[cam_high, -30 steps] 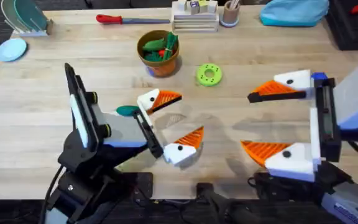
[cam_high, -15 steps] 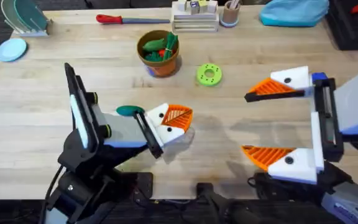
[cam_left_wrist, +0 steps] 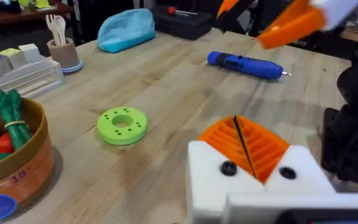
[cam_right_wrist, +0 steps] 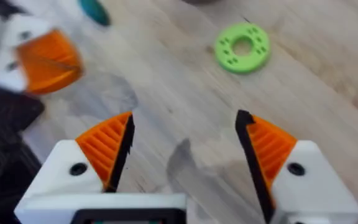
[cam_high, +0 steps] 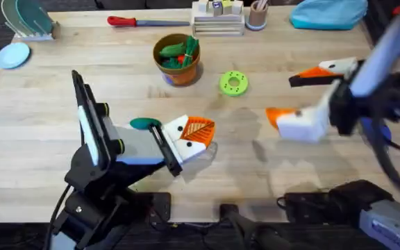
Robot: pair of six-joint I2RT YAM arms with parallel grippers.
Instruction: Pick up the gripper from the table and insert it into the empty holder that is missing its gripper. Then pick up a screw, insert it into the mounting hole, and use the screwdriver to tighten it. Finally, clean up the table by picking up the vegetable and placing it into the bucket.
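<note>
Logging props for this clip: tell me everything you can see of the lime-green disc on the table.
The lime-green disc is a flat round ring that looks like matte plastic, with a large central hole and a circle of small holes around it. It lies flat on the bare wooden table, right of the orange-brown bucket in the overhead view and apart from it. Nothing touches it. In the right wrist view it lies on the wood beyond the right gripper, whose fingers are spread open.
</note>
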